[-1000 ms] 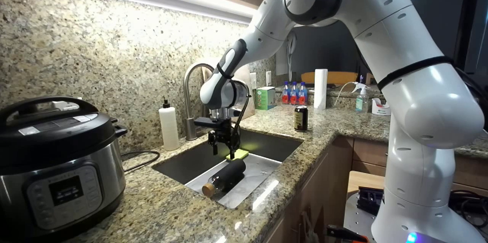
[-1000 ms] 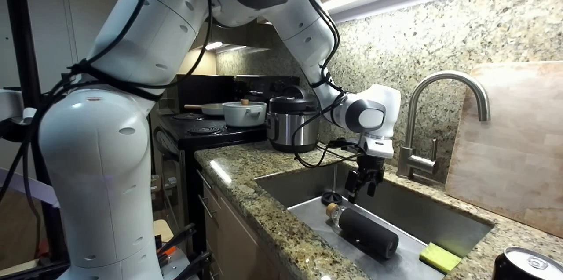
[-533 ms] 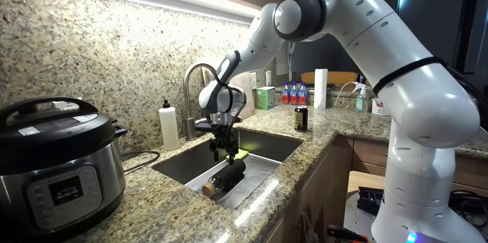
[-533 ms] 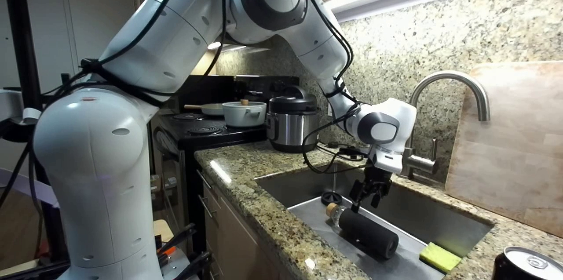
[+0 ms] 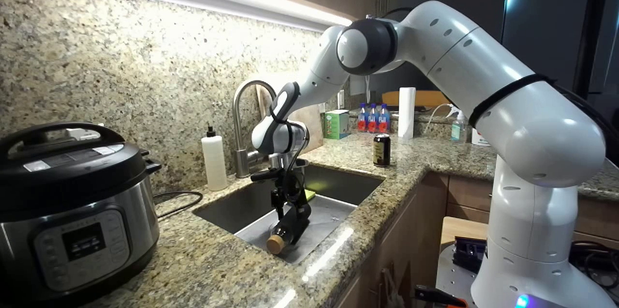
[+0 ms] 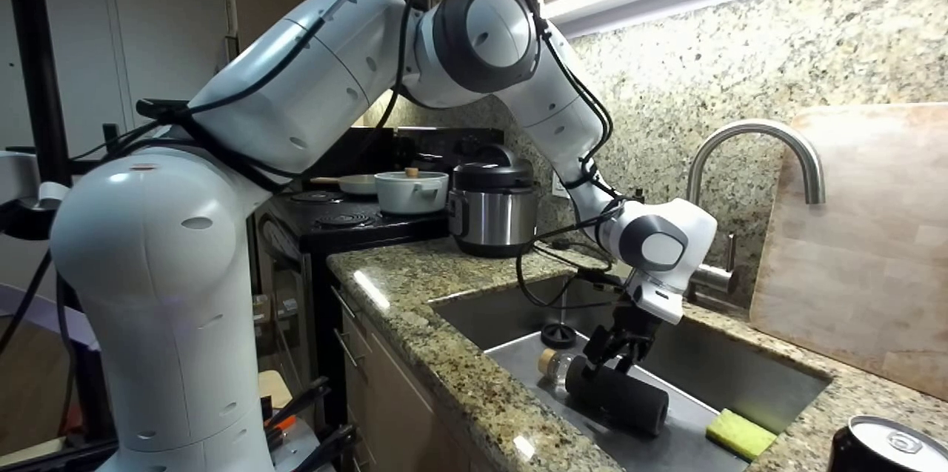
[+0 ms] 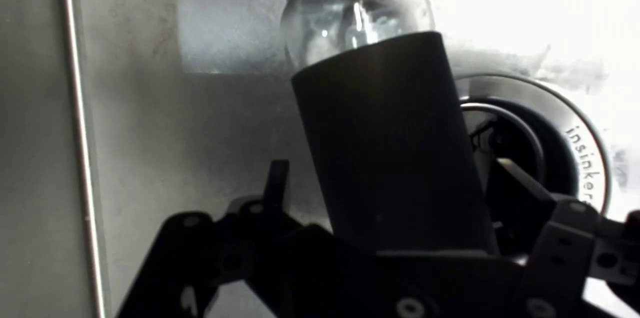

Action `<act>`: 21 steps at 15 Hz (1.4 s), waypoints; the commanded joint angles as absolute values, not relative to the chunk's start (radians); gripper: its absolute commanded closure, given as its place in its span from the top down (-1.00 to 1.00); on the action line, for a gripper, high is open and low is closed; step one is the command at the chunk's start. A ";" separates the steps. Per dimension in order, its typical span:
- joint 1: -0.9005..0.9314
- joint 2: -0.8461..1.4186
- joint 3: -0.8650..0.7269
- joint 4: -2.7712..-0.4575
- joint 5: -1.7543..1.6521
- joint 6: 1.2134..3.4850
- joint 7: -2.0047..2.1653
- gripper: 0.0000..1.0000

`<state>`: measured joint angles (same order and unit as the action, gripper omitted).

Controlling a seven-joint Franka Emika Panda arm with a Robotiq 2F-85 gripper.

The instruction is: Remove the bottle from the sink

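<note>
The gripper (image 7: 392, 168) has its fingers (image 7: 276, 183) spread on either side of the dark bottle (image 7: 380, 128), with a gap beside one; whether the other touches cannot be told. The bottle lies on its side in the sink (image 6: 740, 376), cork (image 5: 275, 244) pointing away from the yellow-green sponge (image 6: 740, 433). Outside the sink, a black can (image 5: 381, 151) and a tall white bottle (image 5: 214, 163) stand on the table (image 5: 213, 259).
</note>
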<state>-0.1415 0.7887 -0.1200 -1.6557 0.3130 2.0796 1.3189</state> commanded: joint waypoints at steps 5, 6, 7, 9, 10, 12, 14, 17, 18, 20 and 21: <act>-0.152 0.912 -0.127 -1.559 0.330 2.030 1.307 0.34; -0.154 0.919 -0.125 -1.553 0.333 2.027 1.304 0.19; -0.154 0.917 -0.127 -1.549 0.333 2.027 1.304 0.09; -0.150 0.904 -0.127 -1.568 0.336 2.052 1.302 0.08; -0.144 0.898 -0.131 -1.575 0.332 2.058 1.308 0.08; -0.134 0.881 -0.133 -1.596 0.331 2.077 1.314 0.08; -0.125 0.865 -0.135 -1.619 0.331 2.103 1.320 0.08; -0.108 0.838 -0.139 -1.657 0.329 2.151 1.333 0.08; -0.101 0.829 -0.140 -1.670 0.329 2.171 1.339 0.08; -0.089 0.810 -0.138 -1.701 0.333 2.217 1.349 0.08; -0.084 0.801 -0.135 -1.717 0.338 2.242 1.357 0.08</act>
<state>-0.1100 0.8611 -0.1337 -1.6295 0.3130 2.1568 1.3338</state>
